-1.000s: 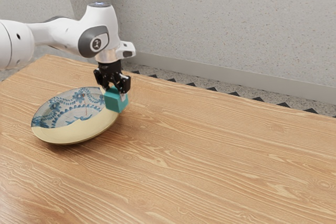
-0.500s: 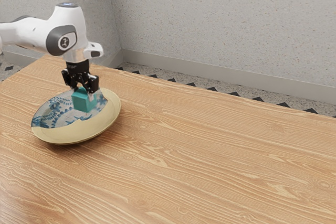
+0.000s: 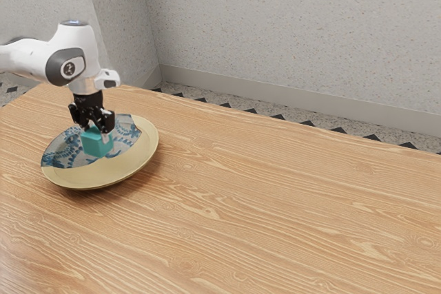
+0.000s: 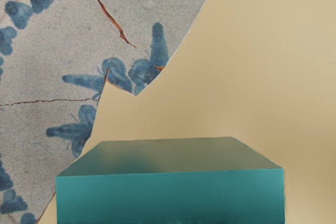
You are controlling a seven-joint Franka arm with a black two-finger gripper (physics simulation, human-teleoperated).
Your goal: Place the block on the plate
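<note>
Black two-finger gripper [image 3: 96, 133] parted only to block's width, fingers closed on teal cube-shaped block [image 3: 97, 144]. Block over middle of round, shallow plate [image 3: 142, 154], cracked blue-and-grey pattern beside plain tan, well inside rim; contact with plate unclear. Risks, as judged: release while block hangs clear, so it drops, bounces or tips toward rim; lowering too far, pressing plate against wooden table [image 3: 275, 197]; uneven finger opening, dragging block along sloping inner wall.

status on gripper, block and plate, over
Black two-finger gripper shut on solid teal block. Block above round blue-patterned, cream plate, contact unclear, not released. No obstruction seen.
</note>
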